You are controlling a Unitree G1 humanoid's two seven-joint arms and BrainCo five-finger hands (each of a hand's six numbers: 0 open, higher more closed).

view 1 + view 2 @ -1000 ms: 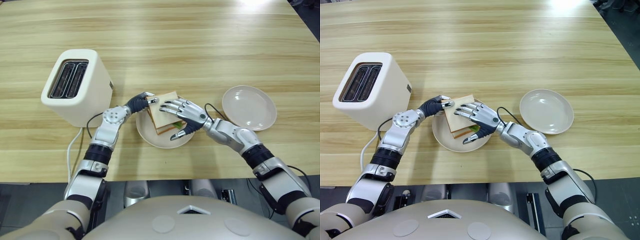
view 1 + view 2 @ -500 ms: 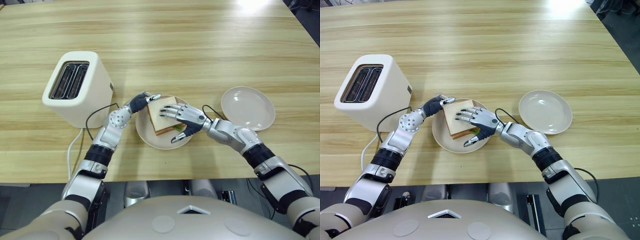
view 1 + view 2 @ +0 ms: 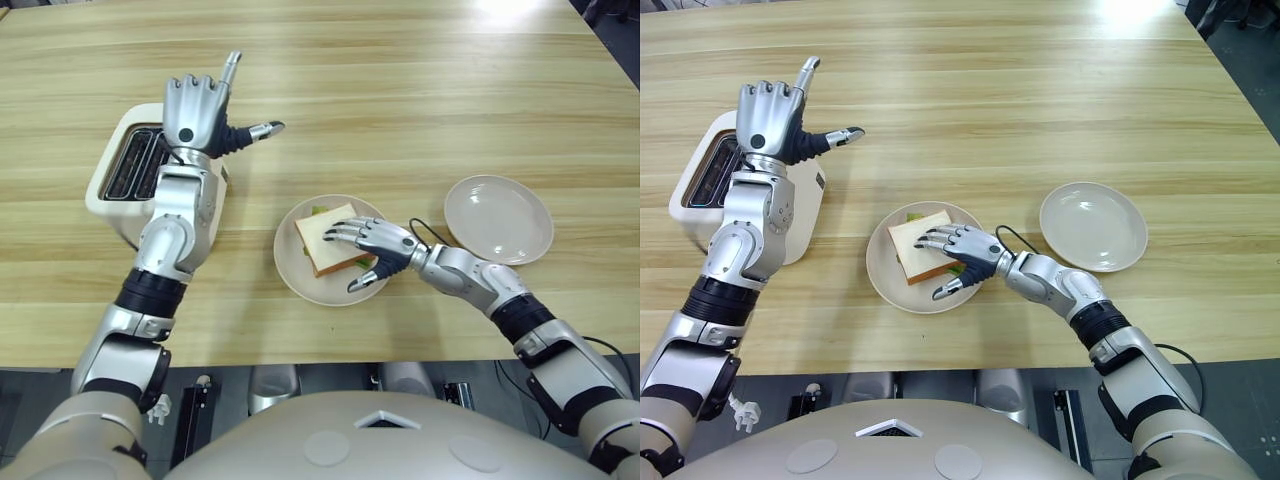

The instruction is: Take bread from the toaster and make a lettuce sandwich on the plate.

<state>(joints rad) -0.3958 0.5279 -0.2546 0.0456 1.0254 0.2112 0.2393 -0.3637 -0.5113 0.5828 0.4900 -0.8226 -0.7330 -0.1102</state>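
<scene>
Now, with your right hand (image 3: 378,242) resting splayed, gripping nothing, on the 3 o'clock edge of the sandwich (image 3: 322,238) on the plate (image 3: 288,258), a sideways pull-off could drag the top slice askew, while your empty, half-curled left hand (image 3: 195,110) hovers over the toaster (image 3: 110,200) at 10 o'clock.

I saw the toaster (image 3: 125,170) at left; the sandwich (image 3: 322,238) lay on the plate (image 3: 296,277) at centre; a second plate (image 3: 497,218) sat right of it.
</scene>
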